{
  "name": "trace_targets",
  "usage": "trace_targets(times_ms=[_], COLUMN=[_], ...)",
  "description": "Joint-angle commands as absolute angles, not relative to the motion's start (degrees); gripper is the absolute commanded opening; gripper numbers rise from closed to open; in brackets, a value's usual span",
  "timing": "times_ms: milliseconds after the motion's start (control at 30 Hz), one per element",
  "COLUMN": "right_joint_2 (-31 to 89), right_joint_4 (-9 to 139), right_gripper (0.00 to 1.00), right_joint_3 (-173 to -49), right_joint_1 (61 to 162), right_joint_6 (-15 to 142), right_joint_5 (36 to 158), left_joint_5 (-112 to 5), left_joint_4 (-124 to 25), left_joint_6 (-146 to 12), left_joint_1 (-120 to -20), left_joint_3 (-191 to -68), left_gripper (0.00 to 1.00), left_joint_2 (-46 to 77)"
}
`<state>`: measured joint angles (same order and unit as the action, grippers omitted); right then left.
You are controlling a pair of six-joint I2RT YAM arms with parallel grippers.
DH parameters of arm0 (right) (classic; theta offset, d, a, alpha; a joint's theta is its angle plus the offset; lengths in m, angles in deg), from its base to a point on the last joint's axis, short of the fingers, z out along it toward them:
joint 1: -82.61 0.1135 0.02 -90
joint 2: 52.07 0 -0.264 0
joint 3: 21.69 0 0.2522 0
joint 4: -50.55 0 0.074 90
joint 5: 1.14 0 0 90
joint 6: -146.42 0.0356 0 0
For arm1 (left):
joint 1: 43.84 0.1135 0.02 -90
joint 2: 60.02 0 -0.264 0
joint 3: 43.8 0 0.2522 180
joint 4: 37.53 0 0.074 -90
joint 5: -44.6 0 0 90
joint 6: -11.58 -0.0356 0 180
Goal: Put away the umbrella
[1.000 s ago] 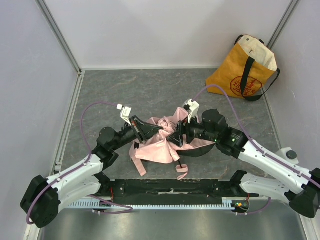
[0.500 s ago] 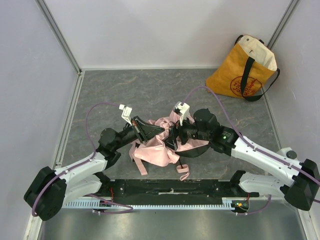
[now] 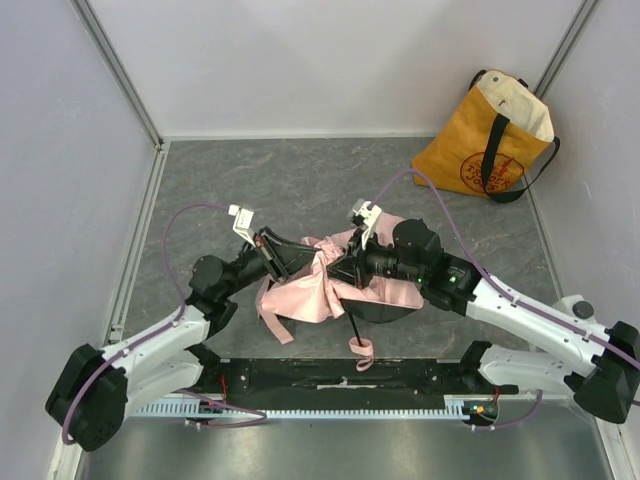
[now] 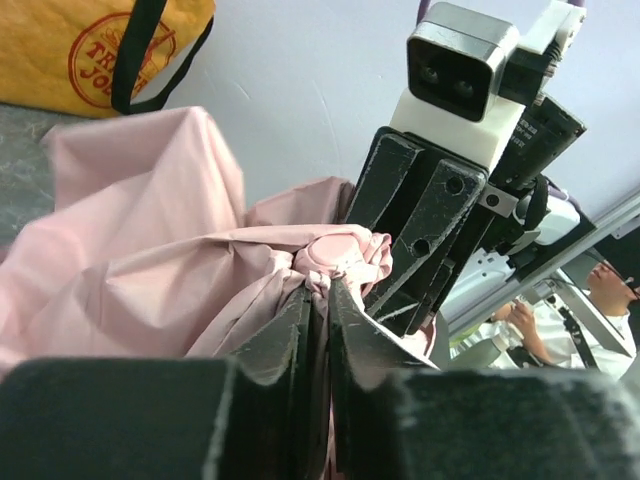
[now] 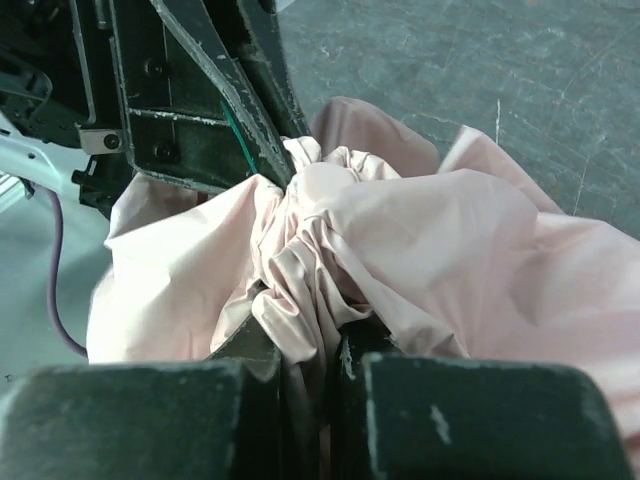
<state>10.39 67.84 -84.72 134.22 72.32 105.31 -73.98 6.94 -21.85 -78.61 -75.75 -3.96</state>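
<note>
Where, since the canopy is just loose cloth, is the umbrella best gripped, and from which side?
Probably the pink handle at the near end of the black shaft. It pokes out clear of the bunched fabric toward the arms' bases, so a tool could drop from above, fingers across it.

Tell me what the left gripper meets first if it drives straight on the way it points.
The left gripper has its tips in the bunched umbrella fabric; that comes first. Right behind it the right gripper faces it, likely next, though depth is unclear.

Open table (image 3: 300, 180) behind umbrella (image 3: 305, 298), tote bag (image 3: 490, 130) in far right corner
</note>
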Motion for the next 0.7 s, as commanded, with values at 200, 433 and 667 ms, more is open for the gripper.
trace_targets(times_ms=[200,433,667], right_joint_2=[2.78,2.77,1.81], right_joint_4=[70.01,71.25,71.95], right_gripper=[0.0,0.0,0.0], right_joint_3=[-81.5,-83.61,-87.3], right_joint_1=[134.73,134.47,133.68], right_joint_6=[70.57,71.18,72.5], right_joint_5=[97.92,99.4,102.04], left_joint_5=[-71.26,-77.72,-85.29], left_joint_4=[-43.33,-53.93,-56.13], left_joint_6=[-45.0,-50.82,-51.88], left_joint_1=[-80.76,-80.85,-81.11], left_joint_3=[-90.32,-94.82,-95.18], left_gripper=[0.63,0.93,0.86], left_joint_2=[-23.35,-25.57,-20.03])
